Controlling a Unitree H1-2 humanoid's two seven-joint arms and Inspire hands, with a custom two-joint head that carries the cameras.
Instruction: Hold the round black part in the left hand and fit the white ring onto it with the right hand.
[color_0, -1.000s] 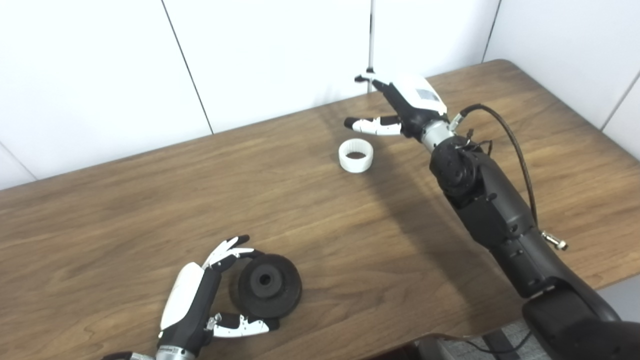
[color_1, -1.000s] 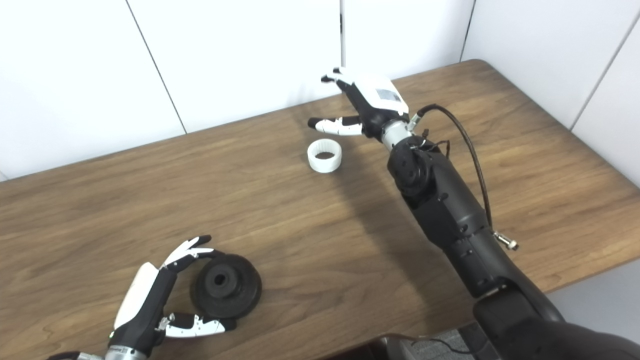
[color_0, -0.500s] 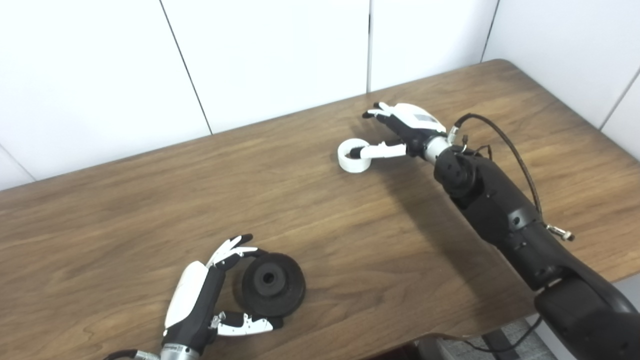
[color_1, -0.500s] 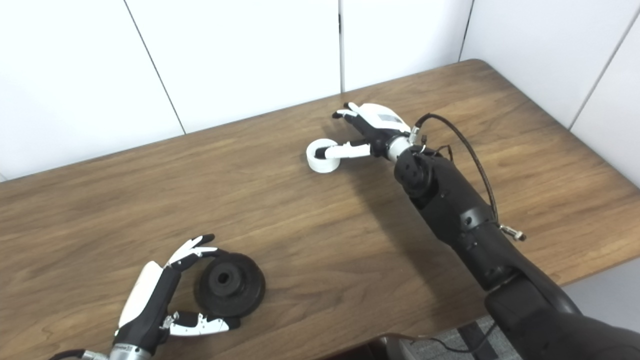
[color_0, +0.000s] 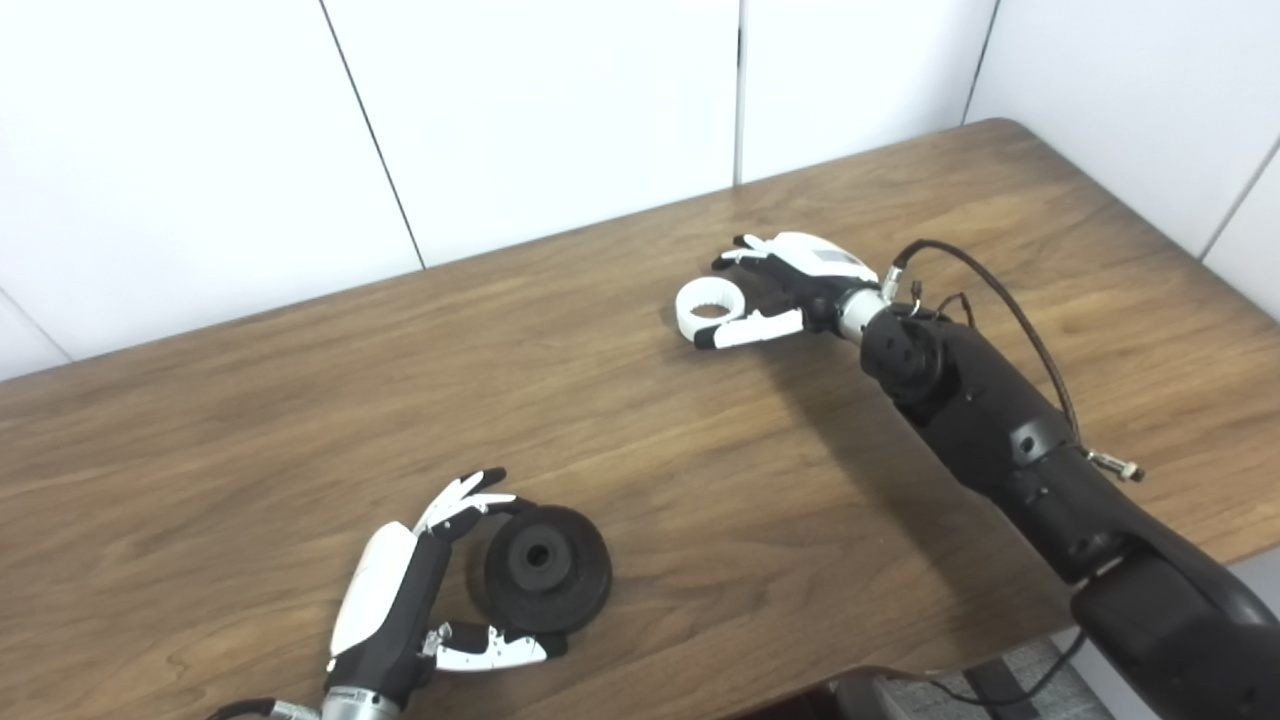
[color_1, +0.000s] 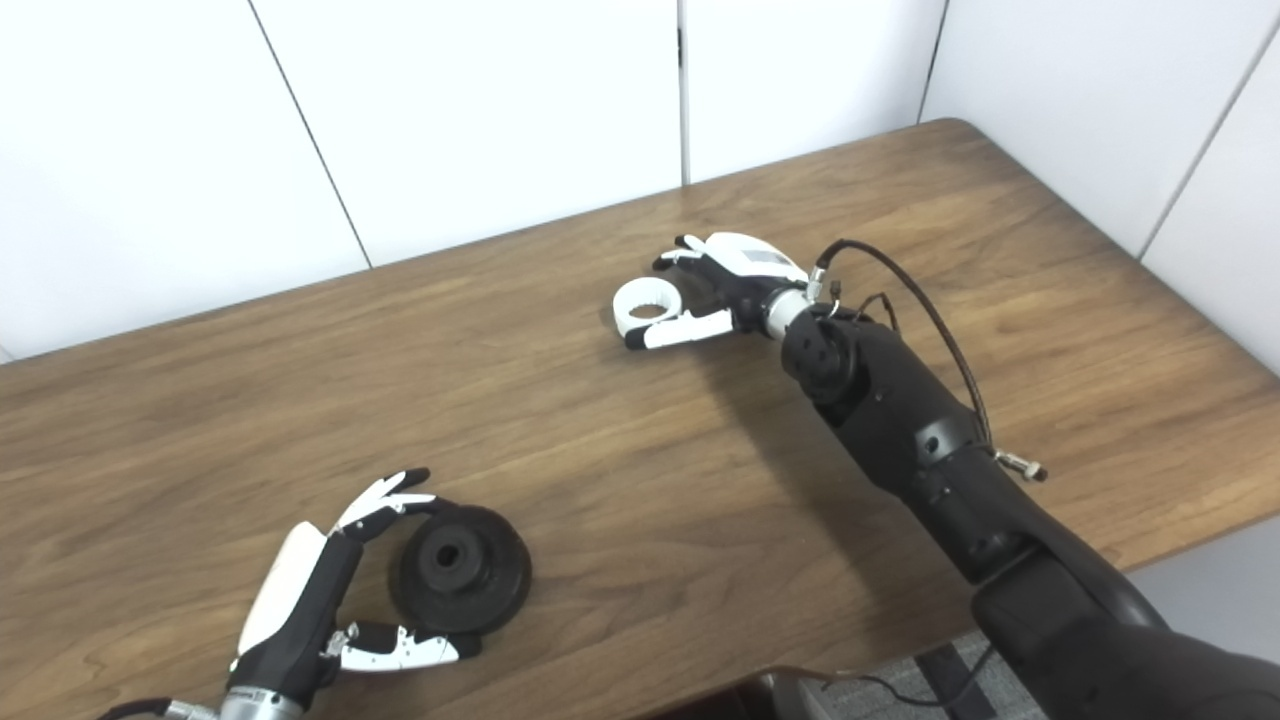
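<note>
Black round part (color_0: 546, 568) lies on the wooden table (color_0: 700, 480) near its front edge, toward the left side, tilted so its face with the centre hole looks up and toward the camera. The left hand (color_0: 400, 600) cups it from the left: the fingers (color_0: 460, 497) curve over the part's upper left rim and the thumb (color_0: 490, 650) reaches along beneath its lower rim. Both seem to touch the rim, yet the part rests on the table, so I cannot tell whether the hand grips it or merely brackets it.

Well apart from this, toward the far side of the table and right of centre, sits the white ring (color_0: 708, 310), its opening facing up and small ribs visible on its inner wall. The right hand (color_0: 790, 290) is low at the ring's right side. Its thumb (color_0: 745, 329) stretches along the near side of the ring, just beside or touching it, while the fingers (color_0: 745, 255) reach round the far side. The hand is spread around the ring rather than clamped on it, and the ring stands on the wood.

The right forearm (color_0: 1000, 440), black with a dark cable (color_0: 1010, 300) looping above it, runs back to the lower right corner. White wall panels (color_0: 550, 120) stand behind the table.
</note>
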